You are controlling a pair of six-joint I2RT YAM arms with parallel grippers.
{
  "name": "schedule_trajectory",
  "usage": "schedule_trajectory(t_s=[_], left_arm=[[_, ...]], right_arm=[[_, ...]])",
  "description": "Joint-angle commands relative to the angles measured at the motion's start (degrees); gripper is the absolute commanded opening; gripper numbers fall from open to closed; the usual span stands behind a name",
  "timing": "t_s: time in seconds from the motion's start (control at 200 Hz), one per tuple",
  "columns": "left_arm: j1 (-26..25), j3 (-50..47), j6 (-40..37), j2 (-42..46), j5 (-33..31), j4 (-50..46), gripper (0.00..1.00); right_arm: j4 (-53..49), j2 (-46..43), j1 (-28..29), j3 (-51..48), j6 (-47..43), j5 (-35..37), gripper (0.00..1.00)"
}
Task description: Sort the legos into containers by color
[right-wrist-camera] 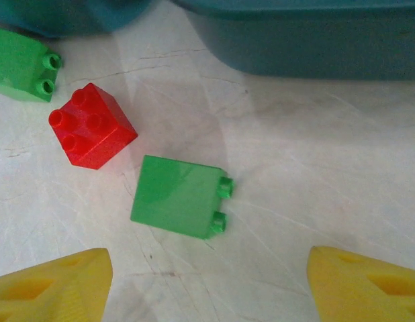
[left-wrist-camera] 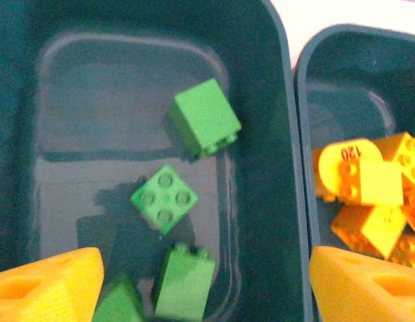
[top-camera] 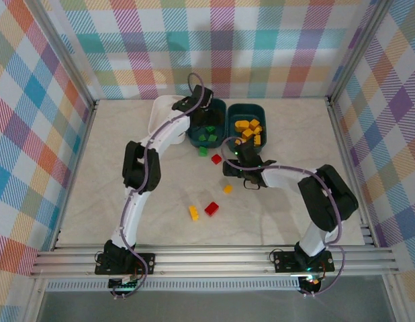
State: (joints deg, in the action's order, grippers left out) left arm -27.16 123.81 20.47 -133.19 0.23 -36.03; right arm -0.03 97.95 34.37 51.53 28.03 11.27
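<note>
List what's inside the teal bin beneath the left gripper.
Four green legos show in that teal bin. A gripper finger partly covers one and hides the bin's near corner.

Dark teal rounded plastic bin (left-wrist-camera: 261,80) — holds green studded plastic bricks (left-wrist-camera: 164,198). Second dark teal plastic bin (top-camera: 246,107) — holds yellow-orange studded bricks (top-camera: 249,131). Third rounded plastic bin (top-camera: 162,111): white. Tabletop (top-camera: 295,134): cream, faintly veined; on it a red studded brick (right-wrist-camera: 92,134), a green brick (right-wrist-camera: 177,194), a yellow brick (top-camera: 193,212). Enclosure walls (top-camera: 261,47): pastel multicolour plaid.
</note>
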Motion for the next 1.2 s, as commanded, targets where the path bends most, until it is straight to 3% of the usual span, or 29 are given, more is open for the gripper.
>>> schedule_trajectory(t_s=[0.0, 0.215, 0.495, 0.68, 0.845, 1.025, 1.195], left_arm=[[0.36, -12.73, 0.14, 16.60, 0.08, 6.29, 0.81], [0.79, -51.91, 7.28, 42.60, -4.65, 21.22, 0.86], [1.23, -85.91, 17.25, 64.24, -13.48, 27.31, 0.89], [1.23, -92.70, 17.90, 72.98, -15.68, 22.88, 0.91], [1.23, -95.55, 18.25, 75.09, -15.46, 21.77, 0.93], [1.23, -99.93, 21.35, 74.06, -11.16, 25.41, 0.93], [1.15, -103.14, 24.27, 73.01, -6.72, 28.81, 0.93]], right_arm=[[-1.74, 2.91, 0.86, 3.31, -0.68, -0.87, 0.77], [-4.36, 7.81, 1.48, 6.66, 1.29, 2.28, 0.75], [-4.67, 10.27, 2.85, 8.59, 0.23, 5.85, 0.48], [-4.97, 8.82, 3.84, 8.06, -1.33, 9.15, 0.45], [-5.99, 4.47, 5.11, 7.23, -2.18, 9.73, 0.44], [-7.96, -0.35, 6.14, 9.59, -3.85, 9.13, 0.45], [-8.56, 3.53, 6.05, 17.95, -8.01, 10.33, 0.45]])
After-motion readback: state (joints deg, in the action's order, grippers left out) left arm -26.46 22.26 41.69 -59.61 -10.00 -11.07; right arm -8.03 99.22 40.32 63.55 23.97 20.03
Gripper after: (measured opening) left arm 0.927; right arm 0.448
